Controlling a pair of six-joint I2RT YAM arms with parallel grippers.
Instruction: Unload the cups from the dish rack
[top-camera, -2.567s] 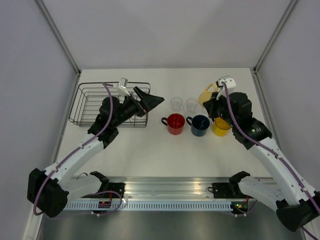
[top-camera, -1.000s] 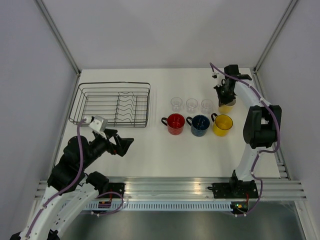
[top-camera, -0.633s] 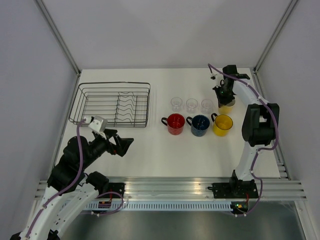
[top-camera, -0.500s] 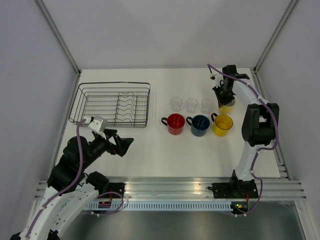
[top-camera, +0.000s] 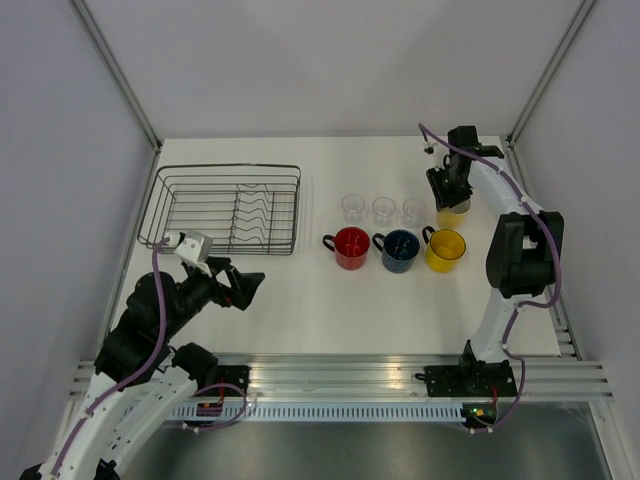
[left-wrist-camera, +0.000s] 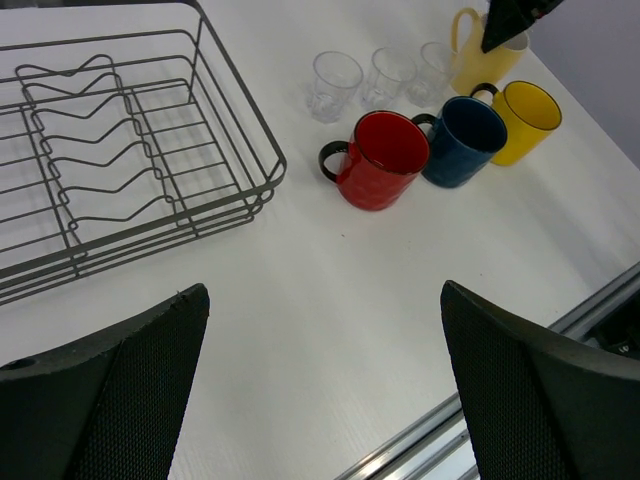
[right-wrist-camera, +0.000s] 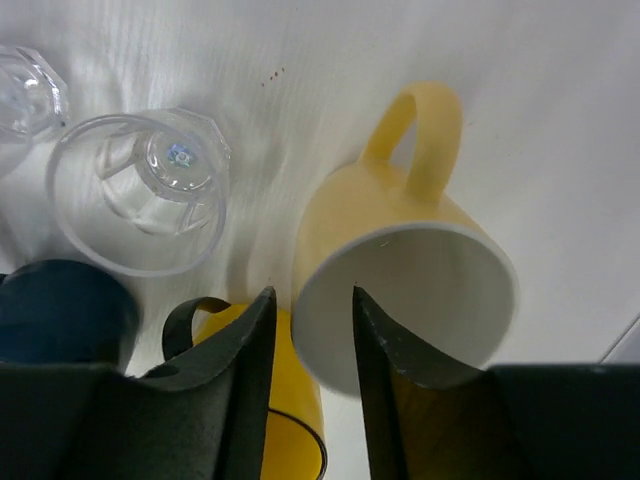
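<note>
The dish rack stands bare at the back left; its black wire wall also shows in the left wrist view. Three clear tumblers line up behind the red mug, blue mug and bright yellow mug. The pale yellow mug stands upright on the table right of the tumblers. My right gripper hangs over it, jaws parted astride the mug's rim, one finger inside, with daylight beside the wall. My left gripper is wide open, holding nothing, above bare table near the front left.
The table's right edge and a frame post lie close to the right arm. A metal rail runs along the near edge. In the right wrist view a tumbler and the bright yellow mug crowd the pale yellow mug.
The right jaws have spread apart off the pale yellow mug's wall, leaving it standing on the table. The left arm, earlier over the rack, is now drawn back and still moving.
</note>
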